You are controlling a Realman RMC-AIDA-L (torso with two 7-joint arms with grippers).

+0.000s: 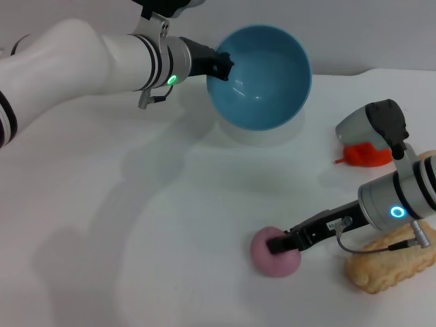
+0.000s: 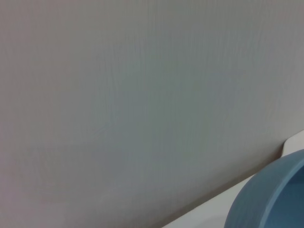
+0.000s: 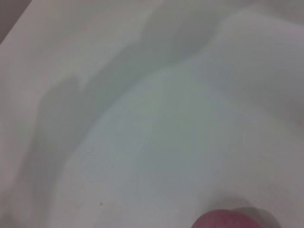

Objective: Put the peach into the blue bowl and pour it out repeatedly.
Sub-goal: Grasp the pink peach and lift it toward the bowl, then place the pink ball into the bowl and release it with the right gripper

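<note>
The blue bowl (image 1: 262, 78) is held up above the table's far side, tipped so its empty inside faces me. My left gripper (image 1: 219, 66) is shut on its left rim. A slice of the bowl's outside (image 2: 273, 197) shows in the left wrist view. The pink peach (image 1: 272, 253) rests on the table at front centre, and a bit of it (image 3: 227, 219) shows in the right wrist view. My right gripper (image 1: 279, 244) reaches in from the right, its dark fingers closing on the peach's upper right side.
A red-orange fruit (image 1: 368, 154) lies at the right behind the right arm. A beige bread-like lump (image 1: 388, 264) sits at the front right under that arm. Bare white table (image 1: 262, 133) lies just below the raised bowl.
</note>
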